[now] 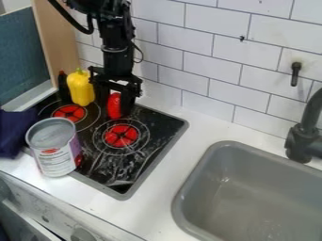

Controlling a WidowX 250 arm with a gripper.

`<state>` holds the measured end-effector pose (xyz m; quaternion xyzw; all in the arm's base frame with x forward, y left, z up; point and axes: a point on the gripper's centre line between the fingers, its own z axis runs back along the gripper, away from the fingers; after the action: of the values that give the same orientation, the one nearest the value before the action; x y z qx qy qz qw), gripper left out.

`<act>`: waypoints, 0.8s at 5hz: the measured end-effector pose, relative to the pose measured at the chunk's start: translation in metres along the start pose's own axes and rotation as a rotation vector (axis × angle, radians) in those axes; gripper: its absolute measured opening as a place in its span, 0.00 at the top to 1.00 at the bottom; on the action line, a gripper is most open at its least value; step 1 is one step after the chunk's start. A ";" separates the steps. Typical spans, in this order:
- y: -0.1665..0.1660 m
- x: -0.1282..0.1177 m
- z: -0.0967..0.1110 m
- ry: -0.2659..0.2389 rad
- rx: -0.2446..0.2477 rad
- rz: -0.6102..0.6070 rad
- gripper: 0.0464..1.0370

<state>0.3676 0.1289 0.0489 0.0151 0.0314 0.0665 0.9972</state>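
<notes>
"What was the black two-finger gripper [119, 104] nearest to?"

"A bright red, rounded object [114, 106], taller than wide, partly hidden by the gripper, at the back of the black, silver-edged stovetop [142, 165]."

"Was it clamped?"

"I couldn't tell whether the gripper was apart, together or clamped on it."

"What stood about it?"

"A glossy yellow toy pepper [80, 88] with a green stem stood near it, and a cylindrical metal can [54, 153] with a white-and-purple label stood at the stovetop's front left."
</notes>
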 end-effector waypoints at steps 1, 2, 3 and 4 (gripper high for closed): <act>-0.005 -0.006 -0.003 0.020 -0.027 -0.012 0.02; -0.009 -0.015 0.014 -0.021 -0.036 -0.006 0.03; -0.003 -0.028 0.031 -0.043 0.014 0.034 0.03; -0.002 -0.057 0.052 -0.064 0.053 0.060 0.03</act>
<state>0.3147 0.1175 0.1045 0.0447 0.0007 0.0949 0.9945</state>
